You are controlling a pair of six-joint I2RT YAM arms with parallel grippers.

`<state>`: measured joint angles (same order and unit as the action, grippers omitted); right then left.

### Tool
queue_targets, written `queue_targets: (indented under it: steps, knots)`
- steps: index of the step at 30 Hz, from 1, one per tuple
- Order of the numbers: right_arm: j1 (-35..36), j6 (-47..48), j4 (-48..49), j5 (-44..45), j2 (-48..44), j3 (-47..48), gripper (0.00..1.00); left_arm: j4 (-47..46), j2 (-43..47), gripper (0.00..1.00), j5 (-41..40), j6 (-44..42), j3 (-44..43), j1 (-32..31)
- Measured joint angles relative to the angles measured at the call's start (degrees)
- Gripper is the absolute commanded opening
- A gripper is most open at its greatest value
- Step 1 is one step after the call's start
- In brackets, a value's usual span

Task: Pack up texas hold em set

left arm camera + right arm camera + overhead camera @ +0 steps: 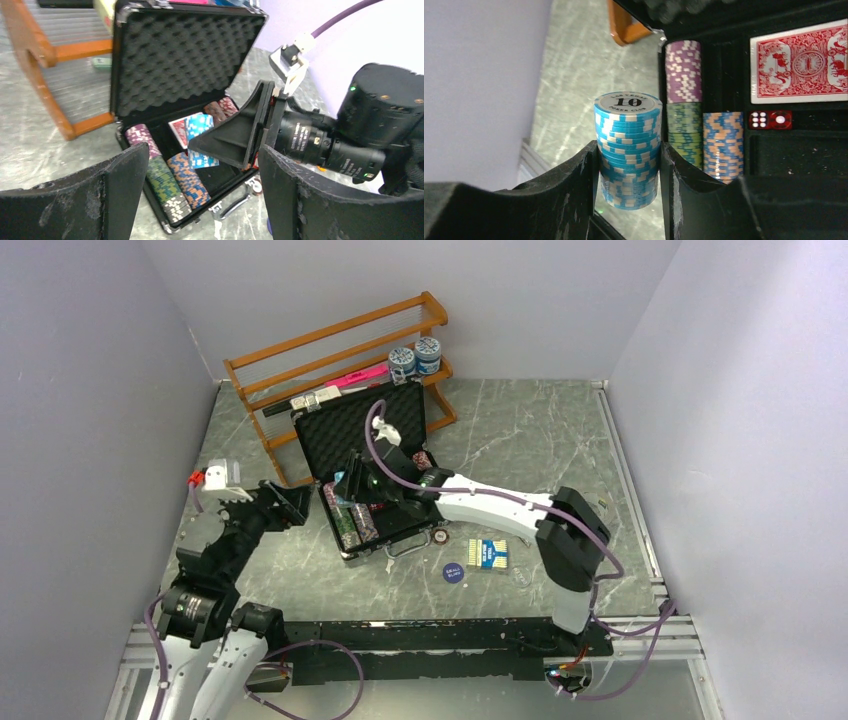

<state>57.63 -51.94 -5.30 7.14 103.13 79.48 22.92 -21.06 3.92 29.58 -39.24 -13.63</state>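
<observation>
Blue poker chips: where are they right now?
Right wrist view: the blue chip stack is pinched between the right fingers, just beside the purple stack in the open briefcase.

red deck [799,62]: cut by frame edge | briefcase [345,430] tray: partly under right arm [490,502] | disc [453,572] lettering: unreadable

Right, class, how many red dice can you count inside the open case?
2. The six-up die and the one-up die sit side by side in the case, next to the red card deck. Others may be hidden.

Orange wooden rack [330,337] holds two blue-and-white jars [403,361]; grey table [520,430].
</observation>
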Motion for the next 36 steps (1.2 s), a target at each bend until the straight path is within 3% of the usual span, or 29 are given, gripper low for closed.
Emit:
queue_targets:
  steps: [7,23,36]
  knots:
    - [-0.96,5.14,-4.11,-1.62,6.75,3.89,0.15,5.16,0.02,0.82,-6.69,-0.63,-1.27,0.00]
    - [-3.43,17.73,-3.41,0.07,15.34,11.54,0.15,6.10,-0.28,0.82,-7.74,-0.37,-1.27,0.00]
    - [-3.34,20.70,-7.65,-0.13,22.49,17.49,0.10,6.60,-0.28,0.81,-7.65,-0.39,-1.27,0.00]
